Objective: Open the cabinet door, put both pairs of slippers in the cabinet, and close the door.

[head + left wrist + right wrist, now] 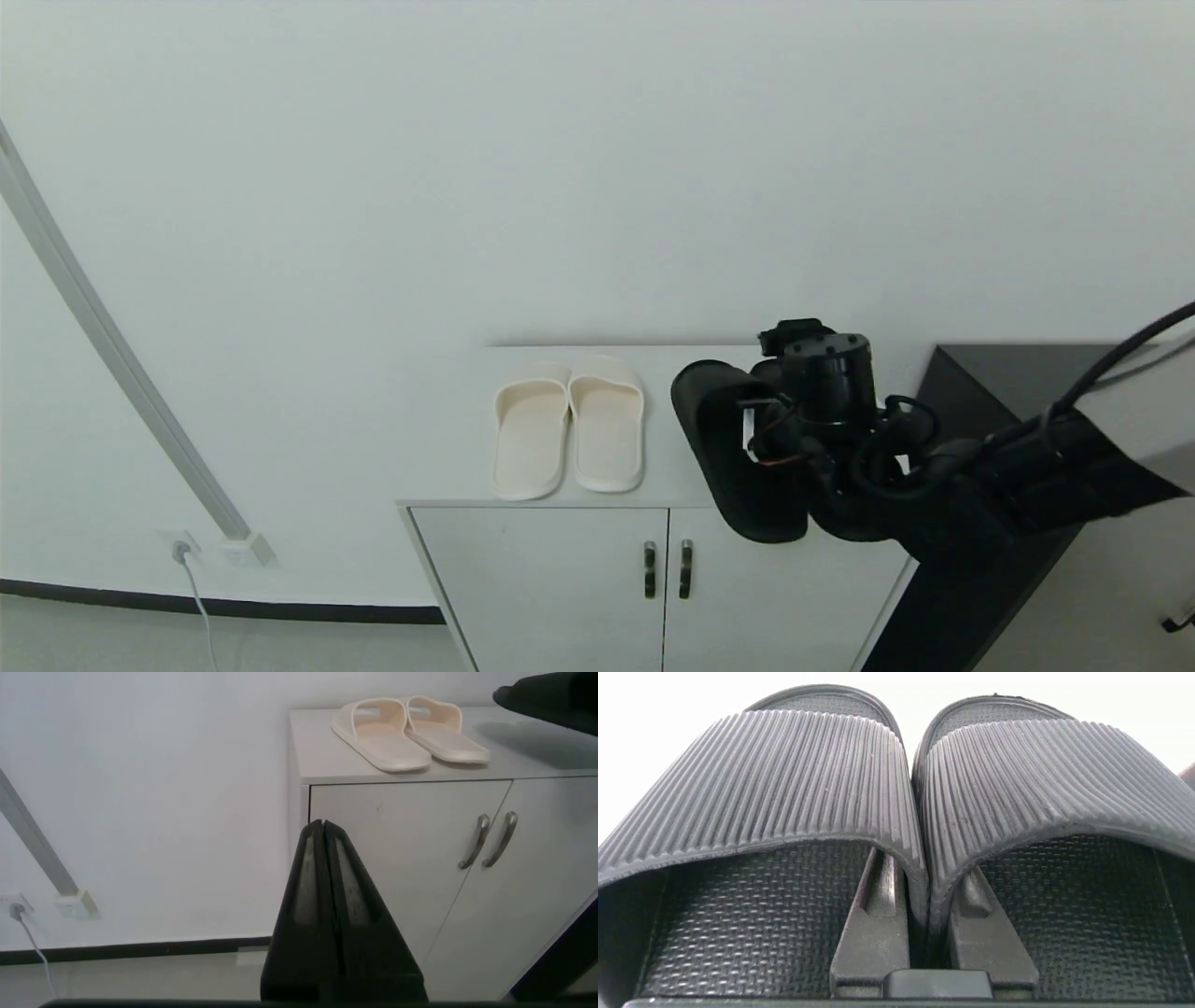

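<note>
A pair of black slippers (738,457) hangs just above the right end of the white cabinet top (448,467), jutting past its front edge. My right gripper (758,427) is shut on them. In the right wrist view each finger (876,917) sits inside one slipper, and together they pinch the two inner walls of the black slippers (813,765). A cream pair of slippers (569,429) lies side by side on the cabinet top. Both cabinet doors (551,588) are closed, with their handles (667,569) together at the middle. My left gripper (322,831) is shut and empty, low and off the cabinet's left front corner.
A black piece of furniture (1018,373) stands against the cabinet's right side. A wall socket with a cable (182,549) sits low on the left wall, below a slanted grey conduit (93,317). The floor in front of the cabinet and to its left is open.
</note>
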Motion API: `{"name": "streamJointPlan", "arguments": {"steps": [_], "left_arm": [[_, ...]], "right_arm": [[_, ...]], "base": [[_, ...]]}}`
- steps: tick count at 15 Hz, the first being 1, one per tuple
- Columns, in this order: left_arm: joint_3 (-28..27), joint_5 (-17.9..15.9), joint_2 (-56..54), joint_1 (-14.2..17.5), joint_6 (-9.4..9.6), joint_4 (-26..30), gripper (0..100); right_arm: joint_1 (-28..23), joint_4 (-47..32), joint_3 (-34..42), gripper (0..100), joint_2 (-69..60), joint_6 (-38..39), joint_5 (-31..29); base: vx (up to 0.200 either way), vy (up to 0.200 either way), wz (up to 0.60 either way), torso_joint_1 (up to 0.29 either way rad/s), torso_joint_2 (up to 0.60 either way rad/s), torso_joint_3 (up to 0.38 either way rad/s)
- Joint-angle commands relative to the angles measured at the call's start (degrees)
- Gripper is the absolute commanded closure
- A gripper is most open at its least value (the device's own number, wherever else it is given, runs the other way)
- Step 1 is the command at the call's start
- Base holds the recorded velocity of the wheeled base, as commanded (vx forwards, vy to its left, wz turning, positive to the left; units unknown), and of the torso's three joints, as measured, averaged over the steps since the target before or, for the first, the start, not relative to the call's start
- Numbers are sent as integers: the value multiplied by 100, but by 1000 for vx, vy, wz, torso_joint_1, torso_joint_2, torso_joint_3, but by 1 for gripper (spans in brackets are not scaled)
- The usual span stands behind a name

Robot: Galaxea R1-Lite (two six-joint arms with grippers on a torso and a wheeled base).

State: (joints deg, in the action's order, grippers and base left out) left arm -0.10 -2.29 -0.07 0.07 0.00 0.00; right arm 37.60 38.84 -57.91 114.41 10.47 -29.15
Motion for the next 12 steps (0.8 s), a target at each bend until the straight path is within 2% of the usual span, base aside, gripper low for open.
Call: {"name": "streamJointPlan", "arguments": {"steps": [1,3,4,5,6,8,12], "left_arm": [[1,1,7,1,0,0,100],[1,1,7,1,0,0,100],[1,1,7,1,-9,0,100],[1,1,7,1,-9,0,100],[1,1,7,1,-18,0,100],[1,1,7,1,-18,0,100],[1,1,7,1,-18,0,100]], "right_arm": [[319,678,1352,100,-1149,-458,603],[591,1170,2275,100,-1615,-599,1298],[617,1196,2380,100,-1685,-599,1438],[679,1179,2644,100,-1922,-608,1957],[732,1161,2776,100,-2054,-608,2185],[802,1161,2917,100,-2116,-608,2510],[969,1170,3083,100,-2133,-599,2651]], "base": [[0,0,0,0,0,0],[0,0,0,0,0,0],[0,0,0,0,0,0],[0,0,0,0,0,0],[0,0,0,0,0,0],[0,0,0,0,0,0],[0,0,0,0,0,0]]}}
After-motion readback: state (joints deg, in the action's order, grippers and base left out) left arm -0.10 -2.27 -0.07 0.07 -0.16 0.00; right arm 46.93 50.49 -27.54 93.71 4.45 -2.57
